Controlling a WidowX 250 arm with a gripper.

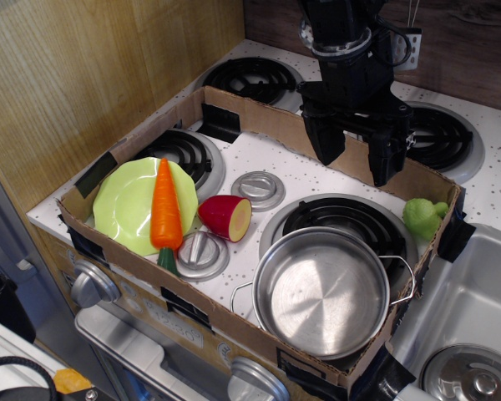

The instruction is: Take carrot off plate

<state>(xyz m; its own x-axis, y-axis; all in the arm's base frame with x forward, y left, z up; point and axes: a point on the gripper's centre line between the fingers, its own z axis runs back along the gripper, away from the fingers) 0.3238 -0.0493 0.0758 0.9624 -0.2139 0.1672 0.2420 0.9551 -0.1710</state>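
So the carrot (165, 205) is lying lengthwise across the lime-green plate (121, 205) at the left end of the toy stove top, orange body on the plate and its dark green stub poking off the near rim, right beside one of the small grey metal discs (202, 254). A second disc (258, 190) sits a bit further back. Just right of the carrot there's a red-and-yellow cut fruit piece (226, 216), close to it but I can't tell if they touch. The big steel pot (321, 291) takes up the front right, empty and shiny, and a little green toy (423, 217) sits by the cardboard wall (259, 117) that rings the whole thing. The black gripper (353, 163) hangs up at the back, well apart from the plate, jaws spread wide with nothing between them.
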